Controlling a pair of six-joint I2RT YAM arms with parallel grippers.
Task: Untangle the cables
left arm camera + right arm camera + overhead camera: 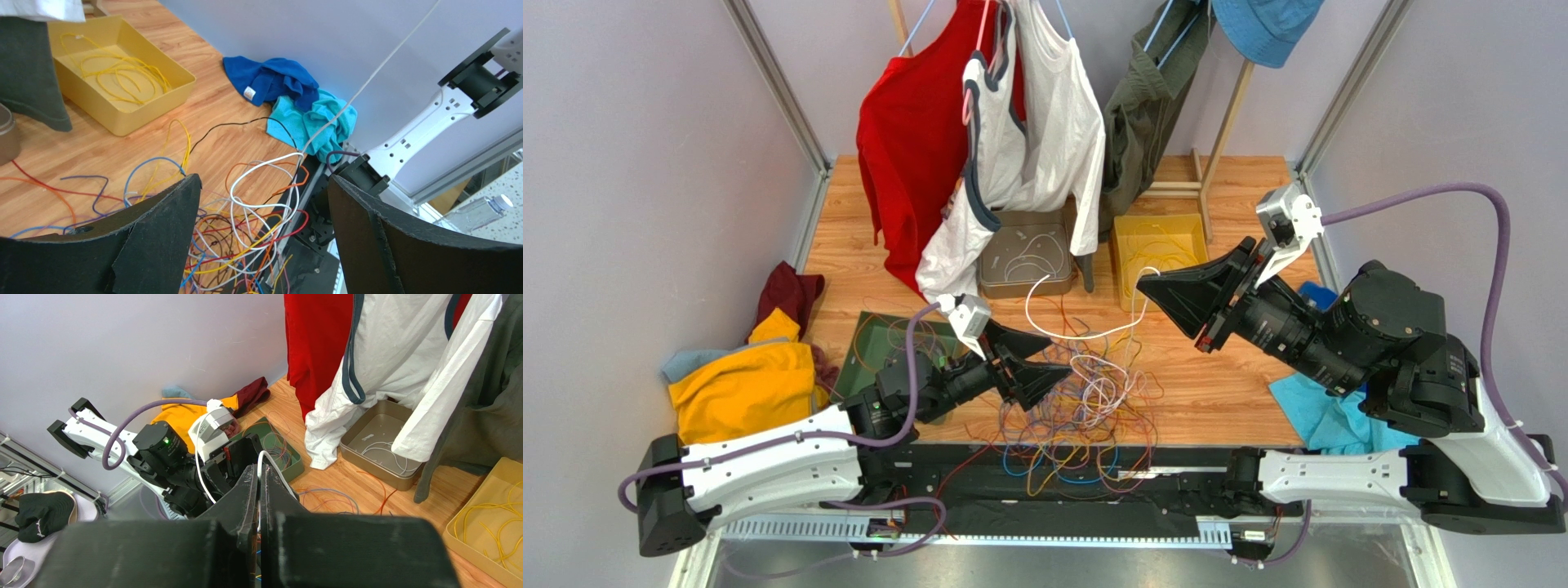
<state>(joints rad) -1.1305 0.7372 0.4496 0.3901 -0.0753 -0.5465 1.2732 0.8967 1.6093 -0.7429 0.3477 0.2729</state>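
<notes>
**Sorting begun, most of the knot left**

A few strands lie sorted. Yellow ones are in the square yellow plastic tray (1136, 233) beyond the right gripper (1151, 287). White ones are in the tan rectangular tray (1004, 233), and others are in the dark green flat tray (860, 337) beside the left gripper (1053, 377). Most of the thin flexible cables (1081, 417), orange, purple, blue, red, white and black, lie snarled directly beneath the left gripper's spread, empty fingers. The right gripper is clamped on one thin white cable (265, 460). Its long axis slants from those fingers down into the snarl, and it looks taut in the left wrist view.
</notes>
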